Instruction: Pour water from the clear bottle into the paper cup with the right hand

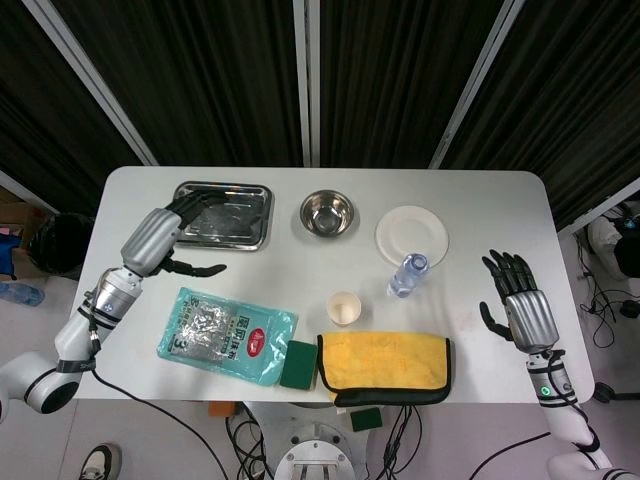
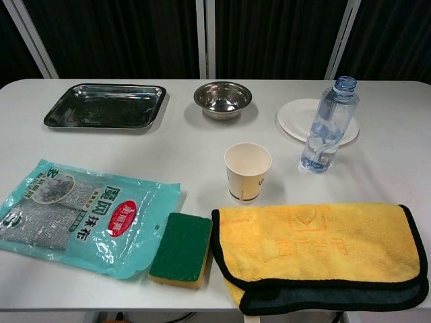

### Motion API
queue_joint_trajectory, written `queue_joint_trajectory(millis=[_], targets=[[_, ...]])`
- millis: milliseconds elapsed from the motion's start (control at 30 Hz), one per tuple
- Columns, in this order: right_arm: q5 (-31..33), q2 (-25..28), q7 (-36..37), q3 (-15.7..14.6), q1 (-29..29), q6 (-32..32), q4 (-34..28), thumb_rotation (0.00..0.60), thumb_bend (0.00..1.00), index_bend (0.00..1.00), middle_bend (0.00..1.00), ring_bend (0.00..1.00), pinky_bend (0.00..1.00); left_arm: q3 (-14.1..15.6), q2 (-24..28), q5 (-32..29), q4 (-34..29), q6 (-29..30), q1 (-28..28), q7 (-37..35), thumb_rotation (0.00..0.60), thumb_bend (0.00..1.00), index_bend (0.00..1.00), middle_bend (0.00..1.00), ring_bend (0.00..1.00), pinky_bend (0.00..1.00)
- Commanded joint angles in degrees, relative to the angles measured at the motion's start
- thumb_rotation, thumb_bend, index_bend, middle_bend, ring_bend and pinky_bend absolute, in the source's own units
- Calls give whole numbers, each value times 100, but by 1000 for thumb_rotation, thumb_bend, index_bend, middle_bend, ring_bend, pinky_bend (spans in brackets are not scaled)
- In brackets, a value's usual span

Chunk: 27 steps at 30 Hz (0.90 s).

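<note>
Clear plastic forms the bottle (image 2: pixel 328 128), which is stood upright and uncapped near the right of the surface (image 1: pixel 480 200), just in front of a white plate (image 1: pixel 412 234). The cup (image 2: pixel 247 171) is set just beside it, toward the middle, with a yellow cloth (image 2: pixel 316 250) in front. The right hand (image 1: pixel 518 300) is held well apart from the bottle, its fingers (image 1: pixel 503 266) spread and nothing gripped. The left hand (image 1: pixel 168 235) is raised beside a metal tray (image 1: pixel 222 214), fingers loose and empty. The bottle is judged light, only partly filled, thin-walled and somewhat slippery; a hard squeeze would likely be answered by water pushed out of the open neck. A hold around the mid-body is judged best. The cup is judged light and easily tipped.
</note>
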Motion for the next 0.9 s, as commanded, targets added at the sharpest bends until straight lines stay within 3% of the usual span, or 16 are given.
queue_joint_trajectory(millis=[33, 333, 500, 600, 900], targets=[[24, 20, 28, 17, -2, -5, -27, 600, 439, 0, 0, 0, 0, 10, -3, 2, -6, 14, 0, 15, 371, 90, 162, 151, 121, 197], [192, 36, 44, 101, -49, -31, -135, 600, 420, 0, 0, 0, 0, 33, 19, -33, -62, -12, -32, 105, 373, 90, 162, 151, 121, 197], [370, 124, 359, 124, -82, -212, -365, 600, 310, 0, 0, 0, 0, 58, -13, -50, -37, -51, -57, 143, 372, 89, 162, 151, 121, 197], [568, 207, 464, 161, -74, -465, -573, 600, 224, 0, 0, 0, 0, 84, -42, -68, -7, -52, -47, 169, 371, 90, 162, 151, 121, 196], [1058, 417, 1310, 176, 147, -1623, -1220, 600, 166, 0, 0, 0, 0, 226, -169, -86, 150, -99, -2, 224, 375, 90, 162, 151, 121, 196]])
